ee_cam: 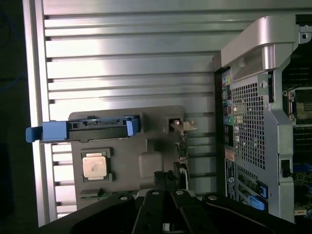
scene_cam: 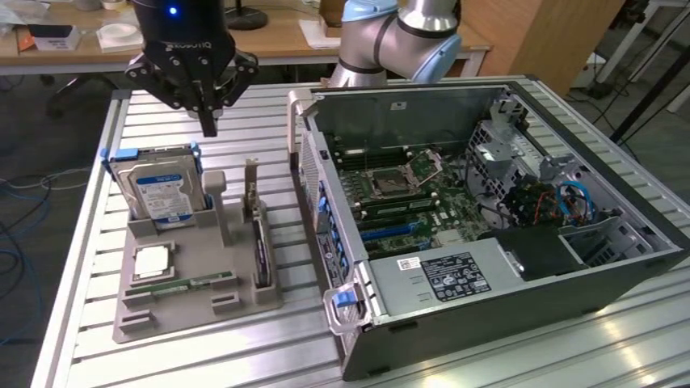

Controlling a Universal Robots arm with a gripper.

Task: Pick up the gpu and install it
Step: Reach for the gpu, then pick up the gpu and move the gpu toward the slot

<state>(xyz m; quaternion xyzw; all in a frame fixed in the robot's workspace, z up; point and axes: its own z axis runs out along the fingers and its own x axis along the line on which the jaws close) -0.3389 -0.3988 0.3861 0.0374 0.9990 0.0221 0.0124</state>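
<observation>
The gpu (scene_cam: 258, 242) stands on its long edge in a slot along one side of the grey holder tray (scene_cam: 178, 311), its slim metal bracket end up. Seen from the wrist, the gpu (ee_cam: 182, 148) is a thin line with its bracket tab beside the tray's edge. My gripper (scene_cam: 209, 128) hangs high above the tray, fingers shut together and pointing down, holding nothing. Through the wrist camera the gripper (ee_cam: 165, 184) lies close to the card's near end, with air between them.
The hard drive (scene_cam: 160, 187) with blue rails stands upright in the tray, with a processor chip (scene_cam: 151, 260) lying flat and a green memory stick (scene_cam: 183, 284) standing on its long edge beside it. The open computer case (scene_cam: 485, 218) lies at the exterior view's right, motherboard (scene_cam: 415, 198) exposed. Desks stand behind.
</observation>
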